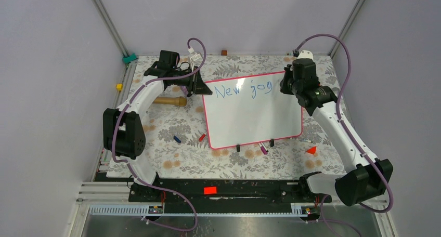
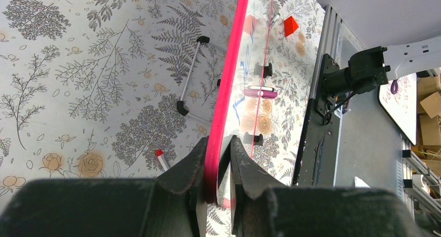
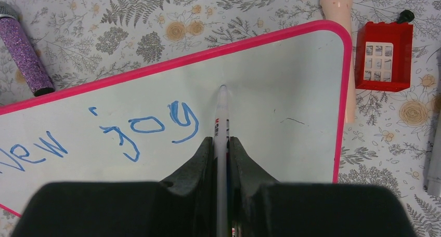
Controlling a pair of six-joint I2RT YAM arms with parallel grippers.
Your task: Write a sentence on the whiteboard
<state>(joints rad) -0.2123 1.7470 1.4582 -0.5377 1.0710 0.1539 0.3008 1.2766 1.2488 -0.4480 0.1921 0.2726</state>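
At 6 o'clock a black rail (image 1: pixel 229 187) carries both arm bases. Beyond it a floral cloth (image 1: pixel 177 159) covers the table, with the whiteboard (image 1: pixel 249 117) near its centre (slightly skewed). The sentence (image 1: pixel 244 90) reads "New jog" in blue. At the board's 10 o'clock the left gripper (image 2: pixel 218 143) pinches its pink edge. At 2 o'clock the right gripper (image 3: pixel 221 141) clamps a marker (image 3: pixel 222 112), tip pointing at the white surface right of the "g". Plain grey walls (image 1: pixel 52 65) close the far side.
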